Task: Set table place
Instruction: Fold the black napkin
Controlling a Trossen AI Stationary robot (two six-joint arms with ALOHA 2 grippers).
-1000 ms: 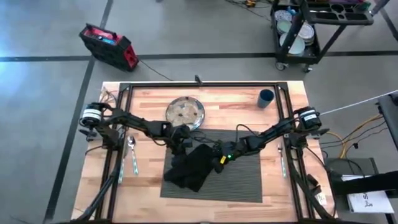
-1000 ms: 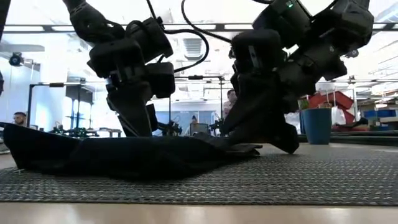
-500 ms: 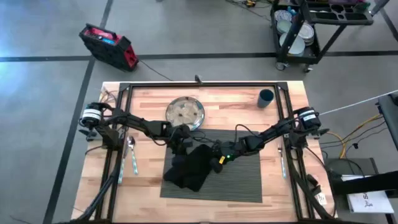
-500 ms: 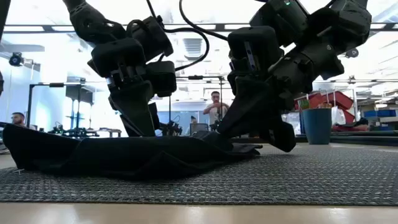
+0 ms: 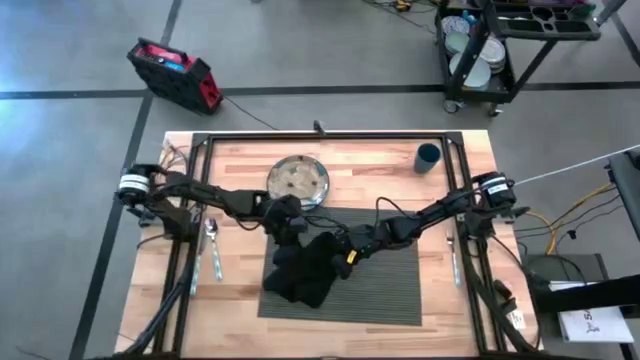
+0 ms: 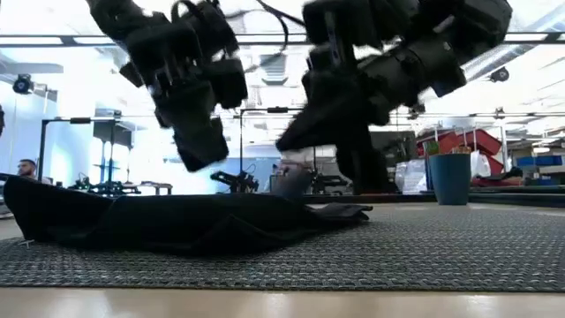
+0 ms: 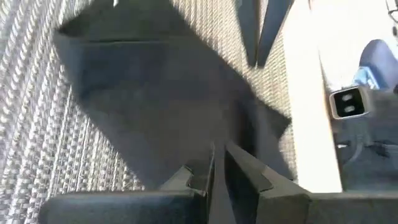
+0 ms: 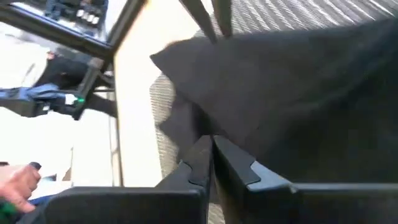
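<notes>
Left gripper (image 7: 217, 163) and right gripper (image 8: 210, 152): fingers together, empty, both above black napkin (image 5: 305, 268) crumpled on placemat (image 5: 385, 290).

Left tool (image 5: 290, 232) closed, right tool (image 5: 335, 250) closed, both raised mid-table

Your left gripper (image 6: 201, 146) lifted clear off black napkin (image 6: 177, 223); it had stood down on cloth. Your right gripper (image 6: 340, 132) rose too and swung away from napkin's edge, fingers (image 8: 205, 163) pressed together with no cloth between. Napkin dropped back and lay bunched on placemat (image 5: 390, 290). Person seen standing in room behind arms was gone from that spot.
</notes>
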